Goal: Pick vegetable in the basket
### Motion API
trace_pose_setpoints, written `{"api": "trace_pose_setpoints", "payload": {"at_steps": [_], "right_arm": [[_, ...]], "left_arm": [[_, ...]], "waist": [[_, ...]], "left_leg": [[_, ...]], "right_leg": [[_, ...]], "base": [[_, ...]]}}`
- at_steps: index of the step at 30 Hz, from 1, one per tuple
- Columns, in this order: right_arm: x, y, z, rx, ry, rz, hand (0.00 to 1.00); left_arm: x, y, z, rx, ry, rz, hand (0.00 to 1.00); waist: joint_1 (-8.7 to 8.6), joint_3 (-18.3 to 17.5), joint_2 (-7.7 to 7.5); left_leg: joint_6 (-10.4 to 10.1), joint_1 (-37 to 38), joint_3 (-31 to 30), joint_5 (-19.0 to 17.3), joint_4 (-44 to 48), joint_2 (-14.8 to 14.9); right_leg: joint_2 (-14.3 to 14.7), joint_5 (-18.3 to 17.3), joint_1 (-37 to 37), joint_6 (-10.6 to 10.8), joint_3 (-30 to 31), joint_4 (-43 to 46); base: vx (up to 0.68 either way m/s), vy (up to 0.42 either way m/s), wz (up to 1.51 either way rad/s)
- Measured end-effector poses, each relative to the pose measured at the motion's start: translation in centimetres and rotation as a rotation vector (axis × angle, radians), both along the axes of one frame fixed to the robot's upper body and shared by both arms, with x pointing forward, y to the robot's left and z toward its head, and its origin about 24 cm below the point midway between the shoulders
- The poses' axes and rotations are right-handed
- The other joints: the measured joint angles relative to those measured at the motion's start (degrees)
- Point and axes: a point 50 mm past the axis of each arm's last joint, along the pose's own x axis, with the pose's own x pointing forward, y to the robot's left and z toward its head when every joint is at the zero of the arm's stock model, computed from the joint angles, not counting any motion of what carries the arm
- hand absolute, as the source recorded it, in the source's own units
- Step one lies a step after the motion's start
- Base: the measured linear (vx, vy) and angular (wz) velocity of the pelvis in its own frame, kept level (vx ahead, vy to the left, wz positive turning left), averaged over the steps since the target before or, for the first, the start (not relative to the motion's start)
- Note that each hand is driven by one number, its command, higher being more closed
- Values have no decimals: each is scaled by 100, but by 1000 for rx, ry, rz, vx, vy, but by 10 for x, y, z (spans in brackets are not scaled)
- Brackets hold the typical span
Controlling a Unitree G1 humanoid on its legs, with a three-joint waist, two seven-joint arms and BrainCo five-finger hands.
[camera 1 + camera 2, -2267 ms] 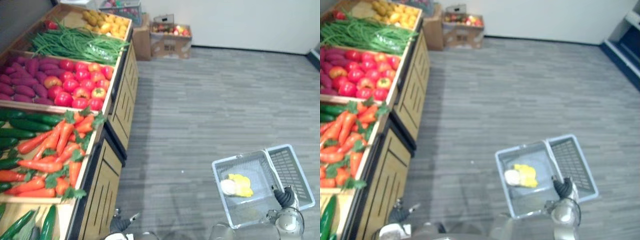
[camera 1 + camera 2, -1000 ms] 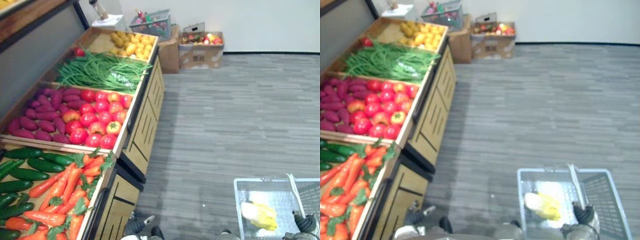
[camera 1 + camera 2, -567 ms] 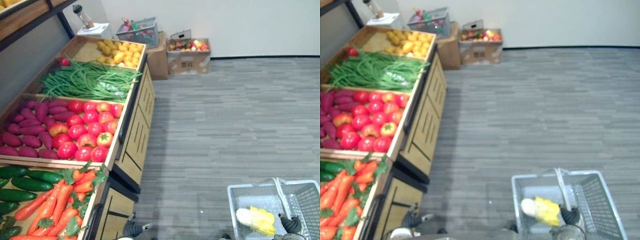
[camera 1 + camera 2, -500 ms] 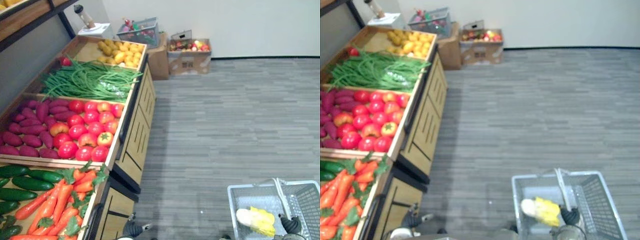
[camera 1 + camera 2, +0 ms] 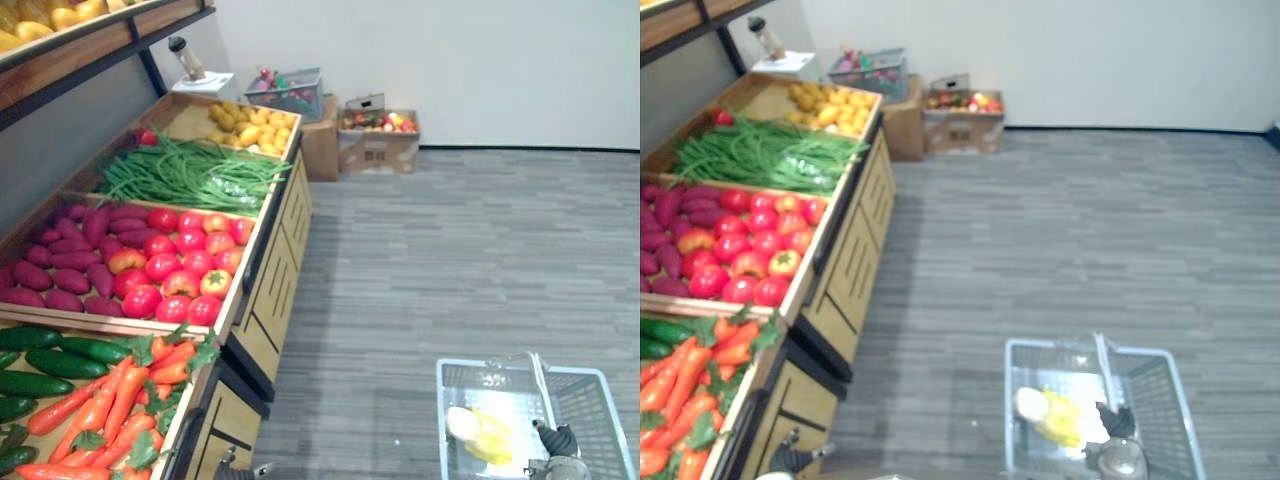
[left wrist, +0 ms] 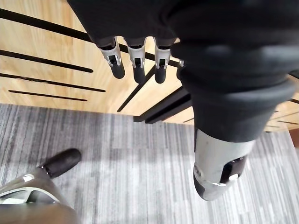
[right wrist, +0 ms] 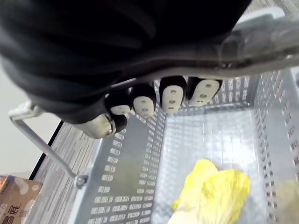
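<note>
A grey plastic basket (image 5: 446,410) hangs low at my right over the carpet. My right hand (image 7: 170,95) is shut on its handle (image 7: 44,142), fingers curled round the bar. In the basket lies a yellow leafy vegetable (image 5: 482,432) with a pale end, which the right wrist view shows as the yellow leaves (image 7: 212,191). My left hand (image 6: 135,63) hangs open beside the front of the wooden stand (image 6: 56,56), holding nothing. On the stand at my left lie carrots (image 5: 120,400), cucumbers (image 5: 50,355) and tomatoes (image 5: 185,270).
Further along the stand are purple sweet potatoes (image 5: 70,250), green beans (image 5: 190,170) and yellow produce (image 5: 245,120). A cardboard box (image 5: 378,140) of produce and another grey basket (image 5: 285,95) stand by the back wall. Grey carpet (image 5: 480,250) stretches to the right.
The whole picture has shifted, so the camera has moved. The basket stays in my right hand with the yellow vegetable inside. My left hand stays low by the stand.
</note>
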Motion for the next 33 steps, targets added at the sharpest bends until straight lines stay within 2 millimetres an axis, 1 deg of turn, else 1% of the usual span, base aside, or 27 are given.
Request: {"api": "trace_pose_setpoints", "payload": {"at_steps": [3, 5, 9, 11, 15, 18, 19, 20, 21, 22, 23, 24, 25, 26, 27, 28, 29, 30, 31, 32, 33], "right_arm": [[-3, -4, -1, -6, 23, 7, 100], [-4, -7, 0, -12, 29, 11, 100], [-1, -14, 1, -23, 38, 14, 100], [0, -18, 2, -28, 45, 15, 100], [3, -20, 3, -35, 48, 19, 100], [6, -18, 3, -37, 46, 32, 100], [6, -18, 4, -38, 45, 33, 100], [7, -17, 3, -38, 46, 34, 100], [8, -17, 3, -41, 44, 37, 100], [9, -17, 4, -44, 39, 35, 100], [14, -18, 6, -52, 24, 28, 100], [17, -20, 9, -58, 8, 14, 100], [17, -24, 11, -65, -3, -6, 100], [15, -28, 12, -72, -6, -21, 100], [11, -39, 17, -96, -10, -45, 100], [10, -40, 17, -91, -18, -73, 100], [9, -43, 19, -96, -31, -96, 100], [8, -45, 20, -101, -35, -107, 100], [8, -48, 21, -104, -45, -132, 100], [8, -46, 20, -98, -52, -142, 100], [9, -45, 20, -96, -57, -145, 100]], "left_arm": [[2, -1, 0, -1, -5, -5, 0], [3, -1, 0, -2, -6, -11, 0], [3, -1, 0, -1, -5, -13, 0], [3, 1, 1, 5, -5, -15, 0], [4, 7, 3, 21, -6, -18, 0], [1, 7, 2, 21, 1, -13, 0], [0, 6, 2, 19, 3, -13, 0], [4, 7, 3, 23, -8, -12, 0], [7, 8, 4, 26, -23, -11, 0], [8, 8, 5, 25, -31, -6, 0], [8, 8, 5, 23, -40, 0, 0], [3, 6, 4, 15, -29, 14, 0], [0, 3, 2, 4, -17, 21, 0], [1, -1, 1, -7, -18, 22, 0], [-2, -10, -2, -32, -12, 31, 0], [-6, -10, -3, -35, 6, 40, 0], [-12, -8, -4, -35, 22, 59, 0], [-14, -7, -5, -35, 27, 72, 0], [-18, -5, -5, -34, 39, 94, 0], [-25, -1, -6, -30, 59, 129, 0], [-28, 1, -7, -29, 68, 144, 0]], "waist": [[-7, -4, 7], [-6, -29, 49], [4, -35, 59], [4, -37, 61], [2, -47, 79], [12, -75, 130], [11, -62, 108], [4, -59, 108], [8, -6, 55], [21, 44, 51], [38, 208, 45], [89, 336, 55], [133, 389, 109], [137, 429, 93], [140, 422, 304], [174, 428, 264], [131, 420, 217], [128, 419, 235], [138, 427, 256], [156, 421, 152], [133, 406, 106]], "left_leg": [[-2, -6, 38, -3, -1, 1], [-6, -12, 37, -7, -1, 2], [-13, -30, 23, -12, -1, 5], [-25, -39, -29, -21, 0, 8], [-27, -122, -107, -19, 3, 18], [-17, -182, -191, -8, 42, 28], [-5, -251, -264, 3, 51, 33], [2, -546, -477, 2, 361, 60], [3, -947, -744, 0, 845, 94], [4, -1145, -871, 1, 1100, 125], [13, -1434, -1094, 8, 1554, 181], [60, -1596, -1152, 41, 1817, 193], [122, -1679, -1077, 87, 1840, 202], [243, -1707, -917, 130, 1737, 189], [648, -1635, -8, -261, 1467, 310], [774, -1518, 645, -294, 1411, 368], [999, -1488, 1599, -368, 1886, 582], [1006, -1428, 1879, -363, 2055, 672], [934, -1410, 1948, -464, 1858, 598], [969, -1414, 1914, -435, 1699, 417], [988, -1416, 1876, -423, 1631, 333]], "right_leg": [[0, -20, -23, -34, 28, -2], [1, -22, -31, -36, 33, -2], [5, -28, -32, -44, 6, -3], [10, -11, -10, -15, -32, 1], [26, -13, -8, -20, -117, -22], [32, -14, 11, -20, -224, -6], [32, -14, 8, -20, -316, 15], [-8, -13, 9, -20, -562, 43], [-59, -13, 17, -20, -803, 81], [-64, -14, 37, -21, -924, 113], [-50, -34, 186, -43, -1193, 137], [-43, -136, 341, -53, -1452, 152], [-34, -202, 408, -32, -1648, 199], [-43, -321, 405, -69, -1789, 253], [-25, -435, 438, 7, -2107, 306], [-108, -462, 465, 17, -2217, 270], [-180, -459, 502, 20, -2272, 210], [-191, -457, 511, 24, -2317, 228], [-183, -420, 510, 63, -2381, 222], [-235, -315, 519, 62, -2390, 176], [-258, -226, 540, 87, -2412, 140]], "base": [[-28, -12, -6], [0, 0, 0], [17, -8, 2], [51, -19, 8], [44, -21, 10], [35, -24, 14], [25, -33, 54], [-22, -43, 93], [-47, -50, 104], [-104, -51, 117], [-184, -43, 112], [-199, -33, 124], [-183, -13, 99], [-153, 71, 112], [-165, 147, 104], [-119, 199, 123], [-40, 169, 90], [10, 173, 87], [-5, 179, 54], [-1, 170, 43], [7, 146, 37]]}}
